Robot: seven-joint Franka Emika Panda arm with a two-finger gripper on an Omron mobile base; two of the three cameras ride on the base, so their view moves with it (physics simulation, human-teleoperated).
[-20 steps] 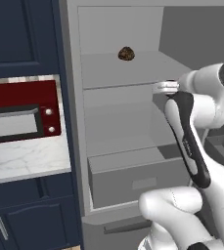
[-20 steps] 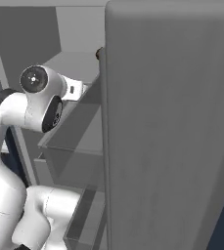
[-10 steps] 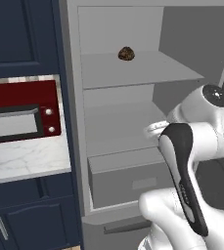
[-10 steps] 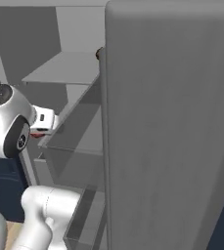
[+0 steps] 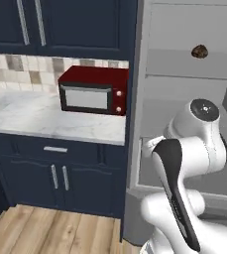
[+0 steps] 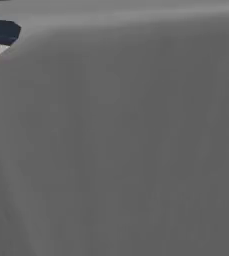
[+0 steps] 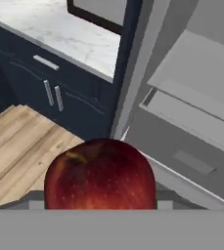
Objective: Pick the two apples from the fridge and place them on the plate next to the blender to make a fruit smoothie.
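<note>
Red apple (image 7: 100, 175): glossy, smooth skin w/ fine pale speckles. Fridge (image 5: 184, 74): inner walls & shelves matt grey, plastic-like. Counter (image 5: 50, 119): polished white marble w/ grey veins. Floor (image 7: 20, 146): wood planks, satin. Microwave (image 5: 92, 92): glossy red casing. Cabinets (image 5: 60, 173): matt navy, brushed-metal handles.

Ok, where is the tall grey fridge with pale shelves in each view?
Left base view: the fridge takes the right half, shelves open.
Right base view: probably the close flat grey panel.
Hand view: right side, shelves and drawer.
Shared landmark: white marble counter to its left.
</note>
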